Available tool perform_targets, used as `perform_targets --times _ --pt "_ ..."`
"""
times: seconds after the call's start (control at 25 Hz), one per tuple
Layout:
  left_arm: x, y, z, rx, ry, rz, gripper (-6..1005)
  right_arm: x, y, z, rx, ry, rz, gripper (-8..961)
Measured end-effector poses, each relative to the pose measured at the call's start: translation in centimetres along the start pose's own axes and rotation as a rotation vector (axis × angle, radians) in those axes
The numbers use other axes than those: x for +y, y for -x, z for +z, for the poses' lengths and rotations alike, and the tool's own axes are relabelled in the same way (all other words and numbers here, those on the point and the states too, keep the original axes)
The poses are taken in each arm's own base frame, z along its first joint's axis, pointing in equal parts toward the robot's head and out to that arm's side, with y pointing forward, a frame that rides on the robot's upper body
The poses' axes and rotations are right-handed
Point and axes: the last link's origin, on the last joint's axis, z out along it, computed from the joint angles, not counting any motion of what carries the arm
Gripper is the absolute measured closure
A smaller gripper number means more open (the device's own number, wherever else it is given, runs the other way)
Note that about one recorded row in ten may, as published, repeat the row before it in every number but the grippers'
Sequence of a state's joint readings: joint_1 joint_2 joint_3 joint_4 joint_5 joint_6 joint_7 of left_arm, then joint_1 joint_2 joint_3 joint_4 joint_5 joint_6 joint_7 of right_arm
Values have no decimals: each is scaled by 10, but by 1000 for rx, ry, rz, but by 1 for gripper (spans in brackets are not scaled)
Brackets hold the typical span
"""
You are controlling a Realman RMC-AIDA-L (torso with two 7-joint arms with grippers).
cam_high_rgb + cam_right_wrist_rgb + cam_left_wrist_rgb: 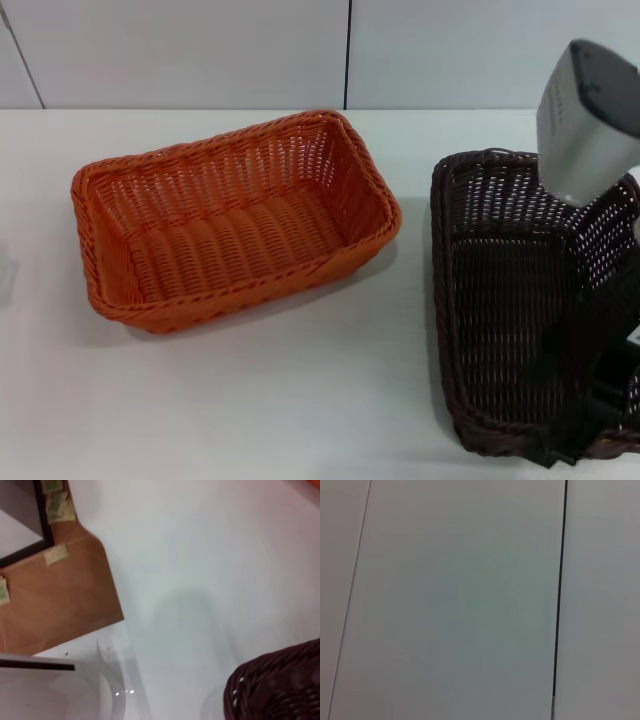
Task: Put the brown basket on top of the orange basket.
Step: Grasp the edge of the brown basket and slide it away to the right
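The orange basket stands upright on the white table, left of centre in the head view. The brown basket stands upright to its right, apart from it. My right arm reaches down over the brown basket. Its dark gripper is low at the basket's near right rim, and part of it is cut off by the picture's edge. A corner of the brown basket's braided rim shows in the right wrist view. My left gripper is out of view; the left wrist view shows only wall panels.
The white table runs to a white panelled wall behind both baskets. In the right wrist view the table's edge borders a brown floor.
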State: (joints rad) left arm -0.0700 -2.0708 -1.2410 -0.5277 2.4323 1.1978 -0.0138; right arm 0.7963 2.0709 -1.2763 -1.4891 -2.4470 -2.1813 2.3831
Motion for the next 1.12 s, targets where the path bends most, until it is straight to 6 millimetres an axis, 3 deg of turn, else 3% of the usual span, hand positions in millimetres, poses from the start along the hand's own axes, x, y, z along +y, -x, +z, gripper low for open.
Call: perform_targets --times 0.4,0.8,1.12 --pt "-2 1 -1 -6 -11 -1 155 -2 -6 14 52 53 30 184" --pt "-3 1 0 -4 -14 1 155 -20 -11 29 71 27 75 219" --pt "-3 1 1 -2 -14 1 155 -16 -7 45 161 37 -37 247"
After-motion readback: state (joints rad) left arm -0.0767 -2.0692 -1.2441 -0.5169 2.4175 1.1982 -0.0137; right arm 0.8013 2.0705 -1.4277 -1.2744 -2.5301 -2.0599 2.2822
